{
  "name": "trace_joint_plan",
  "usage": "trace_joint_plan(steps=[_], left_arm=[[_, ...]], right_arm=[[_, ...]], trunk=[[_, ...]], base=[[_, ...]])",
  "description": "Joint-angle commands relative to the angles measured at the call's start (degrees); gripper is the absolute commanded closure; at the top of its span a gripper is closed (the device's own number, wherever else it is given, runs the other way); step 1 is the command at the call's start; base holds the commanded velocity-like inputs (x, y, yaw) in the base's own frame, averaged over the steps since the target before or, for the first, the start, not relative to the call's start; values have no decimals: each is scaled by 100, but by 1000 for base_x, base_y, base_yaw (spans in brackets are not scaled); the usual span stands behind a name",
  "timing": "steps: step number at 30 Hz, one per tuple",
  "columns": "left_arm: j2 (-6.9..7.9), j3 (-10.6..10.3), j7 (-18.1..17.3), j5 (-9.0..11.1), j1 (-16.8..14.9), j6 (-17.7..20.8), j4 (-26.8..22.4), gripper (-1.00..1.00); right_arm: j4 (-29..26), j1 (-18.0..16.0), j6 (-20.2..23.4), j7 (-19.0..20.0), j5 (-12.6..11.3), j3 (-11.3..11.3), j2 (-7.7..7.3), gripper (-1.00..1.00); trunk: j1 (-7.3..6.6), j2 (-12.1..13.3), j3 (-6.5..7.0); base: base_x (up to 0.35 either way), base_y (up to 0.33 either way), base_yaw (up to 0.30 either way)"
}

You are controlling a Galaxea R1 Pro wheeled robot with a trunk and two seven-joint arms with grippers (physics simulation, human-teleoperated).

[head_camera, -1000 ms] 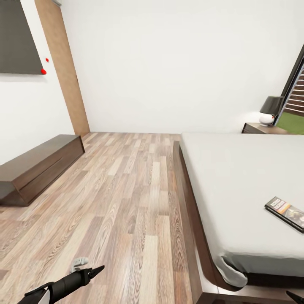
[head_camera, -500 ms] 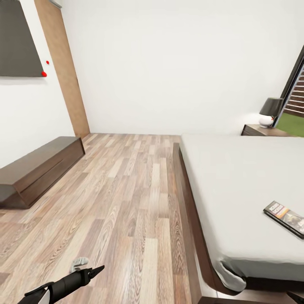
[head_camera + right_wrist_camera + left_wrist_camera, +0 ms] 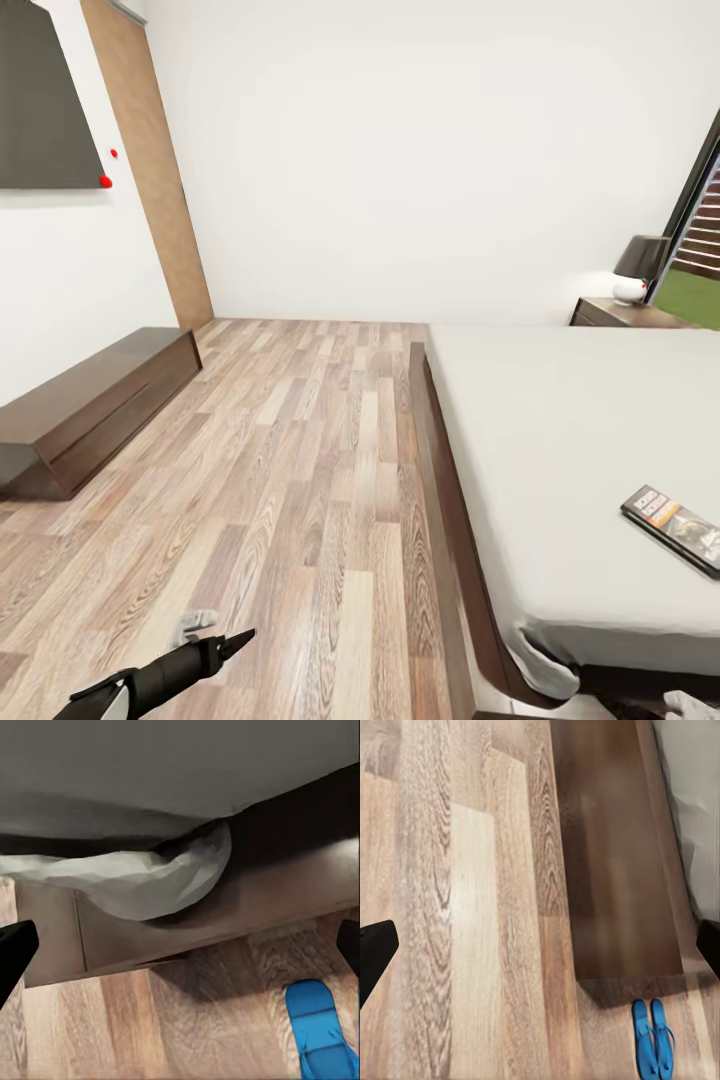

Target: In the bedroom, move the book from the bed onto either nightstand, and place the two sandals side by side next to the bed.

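Book (image 3: 676, 527) at 4 o'clock, lettering too small to read; one blue sandal (image 3: 321, 1035) cut off by the edge.

The book (image 3: 676, 527) on the bed (image 3: 560, 440) carries white cover lettering too small to read.

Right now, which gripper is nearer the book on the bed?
Right, probably. The book lies near the head view's right edge; the right wrist view looks at the bed's corner, while the left gripper hangs over floor, across the bed frame.
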Motion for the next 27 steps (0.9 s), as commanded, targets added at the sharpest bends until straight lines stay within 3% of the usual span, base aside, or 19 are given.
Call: trace_joint_plan(steps=[1,3,5,9,16,19,20,21,27], left_arm=[[-34,50,-2,-49,-3,48,-8,-100],[-165,47,186,-57,-3,46,-7,-100],[-236,44,371,-62,-3,45,-7,-100],[-309,36,671,-70,-3,44,-7,-100],[-393,38,799,-67,2,2,143,-100],[-403,30,979,-76,7,-340,533,-100],[-414,15,1120,-78,7,-550,676,-100],[-505,-36,1517,-79,7,-919,909,-100],[-937,-417,2696,-81,9,-1444,1145,-100]], right_arm=[[27,-12,-111,-132,30,-65,118,-100],[27,-6,-404,-752,50,-65,504,-100],[27,-3,-630,-1183,59,-61,741,-100],[27,0,-1079,-1726,72,-57,1047,-100],[28,1,-1235,-1875,62,-61,1124,-100],[33,1,-1244,-1902,60,-64,1129,-100],[34,1,-1248,-1935,59,-64,1132,-100],[34,1,-1254,-1989,59,-62,1134,-100],[28,1,-1249,-2010,66,-57,1131,-100]], trunk=[[-24,39,13],[-68,119,49],[-111,199,85],[-199,360,157],[-353,640,283],[-419,761,336],[-441,801,354],[-463,841,372],[-595,1081,480]], base=[[0,0,0],[0,0,0],[0,0,0],[0,0,0],[0,0,0],[0,0,0],[0,0,0],[0,0,0],[0,0,0]])
